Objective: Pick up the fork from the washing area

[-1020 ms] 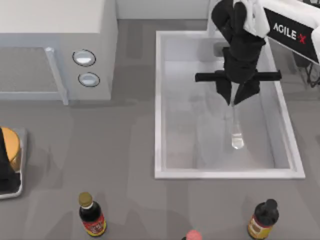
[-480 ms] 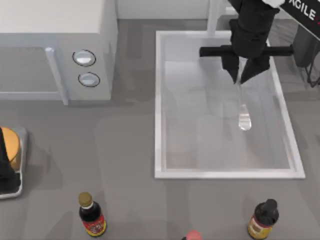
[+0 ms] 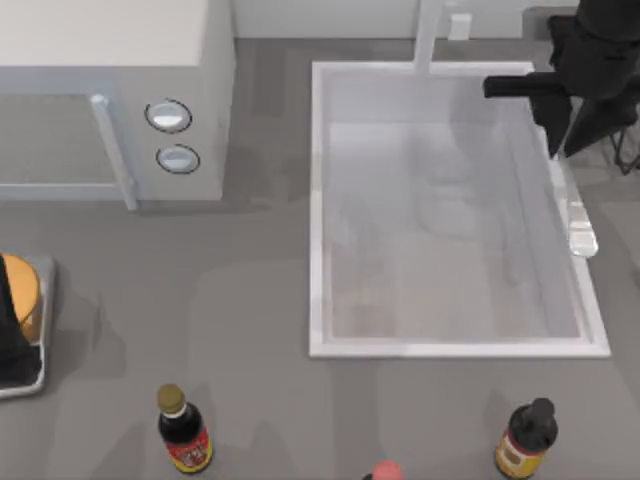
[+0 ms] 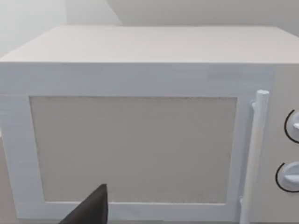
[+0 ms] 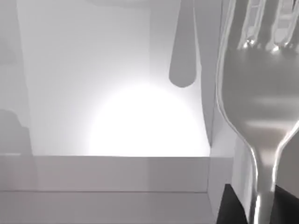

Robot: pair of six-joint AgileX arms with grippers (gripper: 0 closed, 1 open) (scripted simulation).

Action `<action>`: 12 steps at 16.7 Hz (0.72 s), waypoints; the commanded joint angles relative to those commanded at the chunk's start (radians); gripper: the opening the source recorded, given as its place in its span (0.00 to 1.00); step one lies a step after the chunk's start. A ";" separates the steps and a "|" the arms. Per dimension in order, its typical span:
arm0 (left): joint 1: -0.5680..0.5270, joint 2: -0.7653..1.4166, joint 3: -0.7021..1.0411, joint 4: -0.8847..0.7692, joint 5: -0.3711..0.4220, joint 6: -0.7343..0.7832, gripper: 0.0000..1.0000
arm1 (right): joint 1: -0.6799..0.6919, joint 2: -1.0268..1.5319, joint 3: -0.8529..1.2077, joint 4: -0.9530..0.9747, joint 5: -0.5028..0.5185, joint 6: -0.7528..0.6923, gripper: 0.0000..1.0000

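My right gripper (image 3: 568, 140) hangs over the far right corner of the white sink (image 3: 318, 200), shut on the handle of the silver fork (image 3: 580, 235). The fork is held off the basin floor, its tines pointing toward the table's near side over the sink's right rim. In the right wrist view the fork (image 5: 259, 116) looms close, with its shadow on the white basin floor below it. A white faucet post (image 3: 428, 35) stands at the sink's far edge. My left arm (image 3: 10, 335) stays parked at the table's left edge.
A white microwave (image 3: 110, 90) with two round knobs sits at the far left, and it faces my left wrist camera (image 4: 135, 149). Two dark sauce bottles (image 3: 183, 430) (image 3: 525, 440) and a red cap (image 3: 385, 470) line the near edge. A tray with an orange object (image 3: 25, 290) lies far left.
My right gripper has risen and swung right and back, carrying the fork from the middle of the basin to above the sink's right rim. The left arm has stayed still.
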 joint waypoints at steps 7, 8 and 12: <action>0.000 0.000 0.000 0.000 0.000 0.000 1.00 | -0.192 -0.465 -0.540 0.028 -0.011 -0.195 0.00; 0.000 0.000 0.000 0.000 0.000 0.000 1.00 | -0.214 -0.514 -0.589 0.031 -0.012 -0.217 0.00; 0.000 0.000 0.000 0.000 0.000 0.000 1.00 | -0.260 -0.607 -0.684 0.036 -0.015 -0.265 0.00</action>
